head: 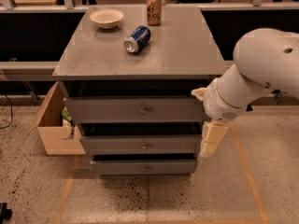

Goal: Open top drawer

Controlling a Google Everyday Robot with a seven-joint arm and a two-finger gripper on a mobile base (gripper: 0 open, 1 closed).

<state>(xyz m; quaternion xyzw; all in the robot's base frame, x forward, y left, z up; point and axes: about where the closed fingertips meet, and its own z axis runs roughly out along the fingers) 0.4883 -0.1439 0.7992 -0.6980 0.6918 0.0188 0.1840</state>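
Note:
The top drawer [107, 111] is the widest grey drawer of the cabinet, with a small round metal knob [143, 109] at its centre; it stands out a little from under the cabinet top. My gripper [212, 140] hangs below the white arm [254, 73] at the cabinet's right front corner, level with the middle drawer. It is to the right of the knob and below it, and does not touch it.
Two narrower grey drawers [112, 145] [117, 167] sit below. On the cabinet top [187, 45] are a cream bowl [106, 17], a blue can lying on its side [137, 39] and an upright brown can [153, 8]. An open cardboard box [51, 127] stands on the floor at the left.

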